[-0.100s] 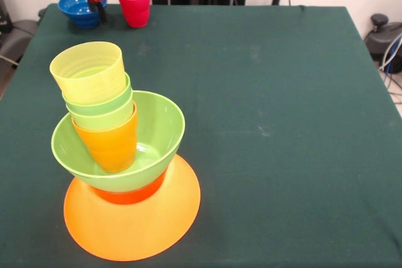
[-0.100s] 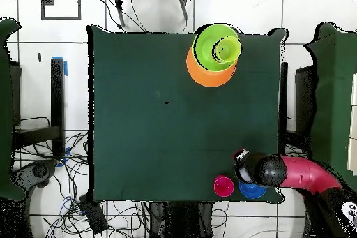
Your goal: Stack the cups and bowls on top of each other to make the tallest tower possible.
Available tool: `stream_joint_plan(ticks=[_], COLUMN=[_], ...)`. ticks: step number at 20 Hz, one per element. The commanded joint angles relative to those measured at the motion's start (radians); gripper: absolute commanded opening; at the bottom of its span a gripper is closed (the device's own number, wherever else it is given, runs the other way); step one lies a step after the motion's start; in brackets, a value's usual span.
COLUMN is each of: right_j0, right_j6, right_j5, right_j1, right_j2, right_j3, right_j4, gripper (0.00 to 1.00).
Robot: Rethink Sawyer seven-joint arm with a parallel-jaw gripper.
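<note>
The tower stands at the front left. Its base is the wide orange bowl [image 1: 135, 233], upside down, with a small orange-red bowl [image 1: 132, 194] on it and then the lime green bowl [image 1: 154, 133]. Nested cups lean in that bowl: an orange cup [image 1: 114, 147], two green ones [image 1: 100, 108] and a yellow cup [image 1: 89, 70] on top. From overhead the tower [image 2: 213, 57] sits at the table's upper right. A blue bowl [image 1: 76, 5] and a red cup [image 1: 134, 4] stand at the far left corner. My gripper [image 1: 99, 9] hangs at the blue bowl's right rim, beside the red cup. Its state is unclear.
The red arm [image 2: 307, 174] reaches in from the table's lower right edge in the overhead view, over the blue bowl [image 2: 254, 192] and next to the red cup [image 2: 223, 186]. The dark green tablecloth [image 1: 270, 105] covers the table.
</note>
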Motion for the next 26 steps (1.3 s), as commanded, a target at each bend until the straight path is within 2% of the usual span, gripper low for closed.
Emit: stream_joint_plan(ticks=[1,9,16,25,26], right_j0=[0.017,0.014,0.017,0.01,0.008], right_j6=[-0.16,-0.148,-0.168,-0.181,-0.185], right_j5=[-0.057,-0.04,0.009,0.009,0.008], right_j1=[0.008,-0.011,-0.085,-0.094,-0.093], right_j2=[0.015,0.031,0.07,0.07,0.07], right_j3=[0.009,0.028,0.046,0.067,0.068], right_j4=[-0.086,-0.051,0.006,-0.005,-0.008], gripper=[0.0,0.0,0.0,0.0,1.0])
